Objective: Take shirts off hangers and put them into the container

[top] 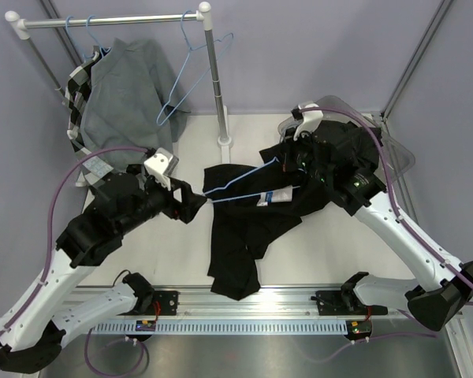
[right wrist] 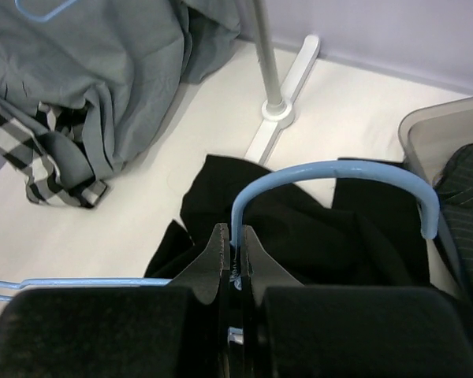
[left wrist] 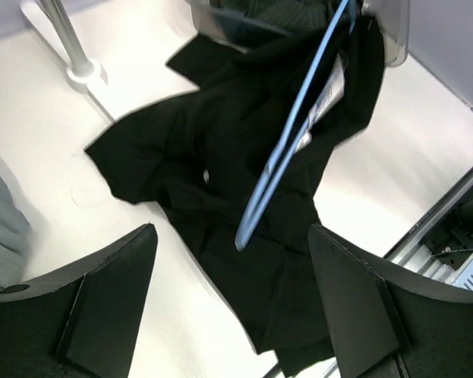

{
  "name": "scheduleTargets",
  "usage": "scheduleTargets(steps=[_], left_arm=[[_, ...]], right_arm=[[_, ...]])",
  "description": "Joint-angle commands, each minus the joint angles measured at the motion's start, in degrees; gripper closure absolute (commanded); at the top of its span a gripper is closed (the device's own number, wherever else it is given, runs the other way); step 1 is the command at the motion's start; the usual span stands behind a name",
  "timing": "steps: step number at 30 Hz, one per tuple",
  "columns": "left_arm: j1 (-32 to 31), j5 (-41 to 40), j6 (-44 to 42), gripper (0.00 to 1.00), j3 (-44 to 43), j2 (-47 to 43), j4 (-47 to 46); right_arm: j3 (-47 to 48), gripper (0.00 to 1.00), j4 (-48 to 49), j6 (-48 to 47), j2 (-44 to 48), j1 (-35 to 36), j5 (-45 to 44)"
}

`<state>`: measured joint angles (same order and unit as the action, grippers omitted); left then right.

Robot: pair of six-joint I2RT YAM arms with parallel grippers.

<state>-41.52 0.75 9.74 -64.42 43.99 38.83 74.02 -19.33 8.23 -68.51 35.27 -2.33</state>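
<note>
- The black shirt [top: 236, 244] lies crumpled mid-table [top: 323, 252]. One end reaches the near edge by the rail, and the other is bunched against the container [top: 404, 157] at the far right.
- There is bare white table on both sides of the shirt, out to each arm. The rack foot [top: 224, 142] sits just beyond the shirt's far edge.
- The rack [top: 110, 21] stands far left, well apart from the container. It carries the grey shirt [top: 126, 94], the checked shirt [top: 77, 94] and the spare hangers [top: 191, 75].
- The shirt is plain matte black and heavily creased, with a pale label-like patch near the collar end.
- The hanger [top: 248, 186] is thin light-blue wire. It is held in the air above the shirt's upper part with its hook end toward the container.
- The right claw [top: 293, 163] is clenched on the hanger wire at the base of the hook, just beside the container.
- The left claw [top: 195, 203] is released, its fingers [left wrist: 102, 299] spread wide with nothing between them. It sits at the shirt's left edge near the hanger's tip.
- Only the right wrist view shows the pinch on the wire with the hook arching above it. It also shows dark striped fabric [right wrist: 465, 181] inside the container.
- Only the left wrist view shows the wide gap between the fingers. It also shows the hanger's long sides running diagonally up to the container rim.
- Only the top view shows both arms and the near table edge.
</note>
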Motion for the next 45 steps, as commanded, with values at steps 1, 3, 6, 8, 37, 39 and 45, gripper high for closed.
scheduleTargets(steps=[1, 3, 6, 8, 37, 39, 45], left_arm=[[-0.1, -1.1, -2.9, 0.18, -4.6, 0.5, 0.2], [-0.1, -0.8, -3.5, 0.19, -5.4, 1.9, 0.2], [-0.1, 2.4, -4.1, 0.21, -6.3, 5.1, 0.2], [-0.1, 5.6, -4.1, 0.24, -6.4, 7.7, 0.2], [-0.1, 11.0, -4.0, 1.0, -5.5, 14.7, 0.1], [-0.1, 9.2, -4.0, 1.0, -4.7, 12.6, 0.2], [-0.1, 3.0, -4.0, 1.0, -3.0, 8.1, 3.9]], right_arm=[[-2.1, 1.0, 6.2, -1.5, 0.9, 1.8, 2.1], [-2.5, 1.0, 6.8, -1.7, 0.0, 3.1, 2.1], [-2.1, 1.0, 7.6, -2.3, -1.2, 4.9, 2.1], [-1.7, 1.0, 7.5, -3.0, -1.7, 5.4, 2.0], [-0.2, 0.94, 8.2, -4.2, -2.4, 6.7, 4.2], [-0.9, 0.74, 7.6, -4.1, -1.7, 6.8, 5.0], [-4.7, 0.26, 5.9, -3.2, 2.6, 6.8, 4.0]])
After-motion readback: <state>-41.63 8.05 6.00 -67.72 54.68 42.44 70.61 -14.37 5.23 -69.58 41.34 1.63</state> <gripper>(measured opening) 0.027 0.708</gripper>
